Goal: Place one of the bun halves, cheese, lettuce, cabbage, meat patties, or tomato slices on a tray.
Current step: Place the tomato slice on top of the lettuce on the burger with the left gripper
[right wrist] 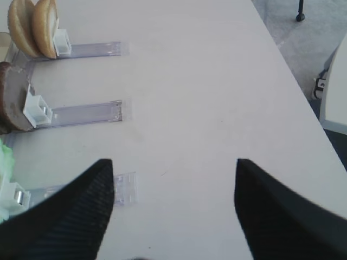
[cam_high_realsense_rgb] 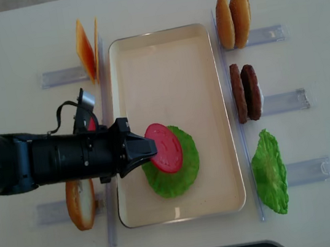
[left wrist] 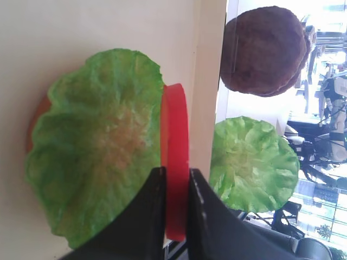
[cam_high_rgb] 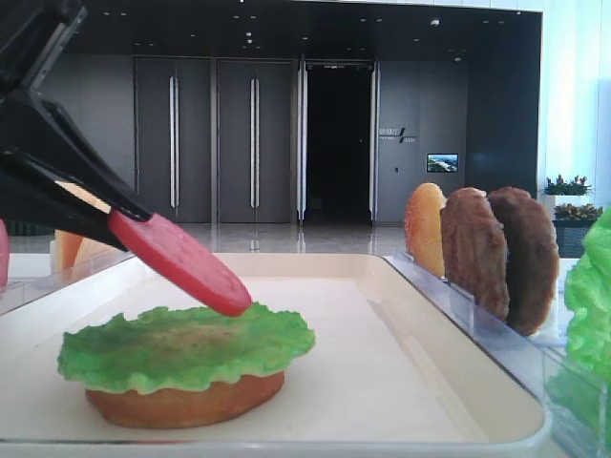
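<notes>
At the table's left edge the left gripper (cam_high_realsense_rgb: 146,148) reaches in over the long left rim of the tray (cam_high_realsense_rgb: 161,56), its jaws pinched tight on a tomato slice (cam_high_realsense_rgb: 164,148) that tilts down above the lettuce (cam_high_realsense_rgb: 182,177); the slice's lower edge looks to be touching or just off the leaf, and which of the two cannot be told. That lettuce lies flat on a bun half (cam_high_rgb: 186,401) toward the near end of the tray. Left of the tray, cheese (cam_high_realsense_rgb: 86,50) stands upright in a clear rack near the far-left corner, and another bun half (cam_high_realsense_rgb: 80,203) stands in a rack near the near-left corner. Right of the tray, along the table's right side, two bun halves (cam_high_realsense_rgb: 233,19) stand at the far end, the meat patties (cam_high_realsense_rgb: 245,93) in the middle rack, and a second lettuce leaf (cam_high_realsense_rgb: 270,172) at the near end. The right gripper (right wrist: 173,216) hangs over bare tabletop with its fingers (right wrist: 81,208) spread wide apart, holding nothing.
</notes>
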You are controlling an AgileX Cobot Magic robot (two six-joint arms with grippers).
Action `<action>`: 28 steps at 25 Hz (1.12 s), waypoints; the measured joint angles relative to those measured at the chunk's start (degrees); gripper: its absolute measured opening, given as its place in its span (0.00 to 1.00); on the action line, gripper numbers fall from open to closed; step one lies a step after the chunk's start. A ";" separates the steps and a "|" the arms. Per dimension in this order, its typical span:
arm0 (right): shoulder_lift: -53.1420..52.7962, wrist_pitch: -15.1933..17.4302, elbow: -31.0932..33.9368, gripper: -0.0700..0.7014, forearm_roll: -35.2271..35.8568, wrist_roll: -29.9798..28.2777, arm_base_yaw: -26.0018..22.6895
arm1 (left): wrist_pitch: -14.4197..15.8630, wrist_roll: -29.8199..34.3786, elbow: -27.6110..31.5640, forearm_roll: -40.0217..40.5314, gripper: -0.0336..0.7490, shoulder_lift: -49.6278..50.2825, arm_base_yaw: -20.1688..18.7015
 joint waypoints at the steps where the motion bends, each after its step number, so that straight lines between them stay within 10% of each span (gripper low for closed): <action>1: 0.00 0.00 0.00 0.71 0.00 0.00 0.00 | -0.06 0.05 0.00 0.00 0.12 0.00 0.00; 28: 0.00 0.00 0.00 0.71 0.00 0.00 0.00 | -2.68 3.15 -0.63 -1.58 0.12 0.00 -3.62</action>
